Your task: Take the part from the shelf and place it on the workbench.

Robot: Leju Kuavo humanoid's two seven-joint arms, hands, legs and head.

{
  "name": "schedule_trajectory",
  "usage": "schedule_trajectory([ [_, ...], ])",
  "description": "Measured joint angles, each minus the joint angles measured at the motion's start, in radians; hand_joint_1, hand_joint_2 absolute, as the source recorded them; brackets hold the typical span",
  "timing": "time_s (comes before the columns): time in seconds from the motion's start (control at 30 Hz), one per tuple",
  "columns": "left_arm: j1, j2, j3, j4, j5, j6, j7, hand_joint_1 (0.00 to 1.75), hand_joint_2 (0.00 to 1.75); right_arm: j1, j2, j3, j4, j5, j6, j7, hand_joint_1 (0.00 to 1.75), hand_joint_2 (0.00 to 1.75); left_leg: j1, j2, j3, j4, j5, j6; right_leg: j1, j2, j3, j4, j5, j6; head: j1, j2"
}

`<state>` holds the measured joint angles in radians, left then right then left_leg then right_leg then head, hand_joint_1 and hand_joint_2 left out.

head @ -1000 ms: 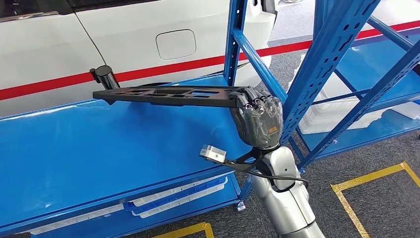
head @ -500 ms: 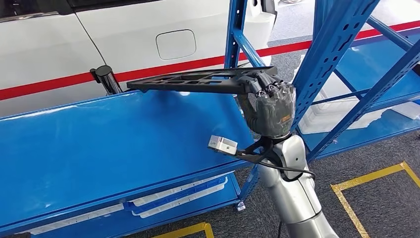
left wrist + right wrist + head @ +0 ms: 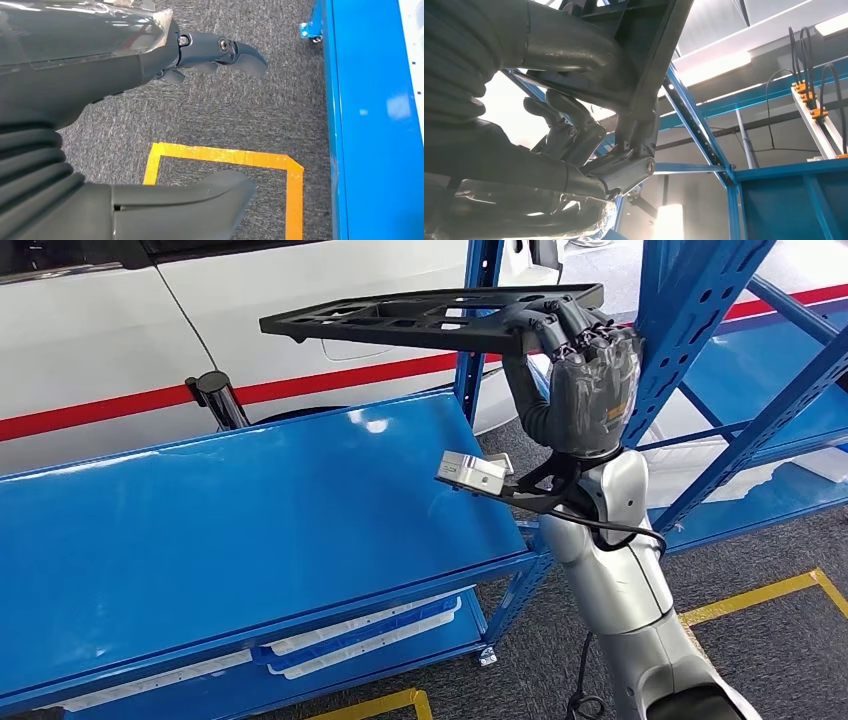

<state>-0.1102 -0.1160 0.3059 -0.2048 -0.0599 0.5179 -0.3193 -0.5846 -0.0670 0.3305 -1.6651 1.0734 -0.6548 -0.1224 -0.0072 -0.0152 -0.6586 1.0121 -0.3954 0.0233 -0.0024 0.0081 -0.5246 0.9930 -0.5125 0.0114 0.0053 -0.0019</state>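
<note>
gripping the black part [image 3: 420,318] by one end, the right hand [image 3: 590,380] holds it level above the blue shelf [image 3: 250,530]; left hand [image 3: 150,100] hangs released.

blue upright [image 3: 690,310] just beside right hand [image 3: 590,375] | part [image 3: 420,315] held well above bare shelf [image 3: 250,530]

Glossy blue shelf [image 3: 250,530] on grey carpet [image 3: 780,640]

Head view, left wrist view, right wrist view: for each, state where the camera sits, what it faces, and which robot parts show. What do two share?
Head view: high on the body, facing down at the glossy blue shelf; silver right arm, right robot hand gripping the flat black plastic part.
Left wrist view: behind the left robot hand, facing carpet.
Right wrist view: behind that hand, looking up.
Shared: head and right wrist views show the part.
</note>
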Motion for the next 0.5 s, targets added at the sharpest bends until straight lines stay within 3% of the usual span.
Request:
schedule_trajectory([
  [0.33,-0.01,0.0,-0.014,0.0,-0.005,-0.049,0.005,0.0,1.75,-0.002,-0.028,0.026,0.001,-0.053,0.028,0.007,1.75,1.75,-0.001,0.0,0.0,0.0,0.001,0.001,-0.001,0.0,0.001,0.0,0.0,0.0,0.0,0.0],
  [0.5,-0.011,0.001,-0.012,0.0,0.014,-0.083,0.005,0.0,1.75,-0.005,-0.033,0.037,0.002,-0.087,0.034,-0.001,1.75,1.75,-0.004,-0.001,-0.001,0.005,-0.004,0.007,-0.007,0.0,0.004,-0.001,-0.001,0.004,0.0,0.0],
])
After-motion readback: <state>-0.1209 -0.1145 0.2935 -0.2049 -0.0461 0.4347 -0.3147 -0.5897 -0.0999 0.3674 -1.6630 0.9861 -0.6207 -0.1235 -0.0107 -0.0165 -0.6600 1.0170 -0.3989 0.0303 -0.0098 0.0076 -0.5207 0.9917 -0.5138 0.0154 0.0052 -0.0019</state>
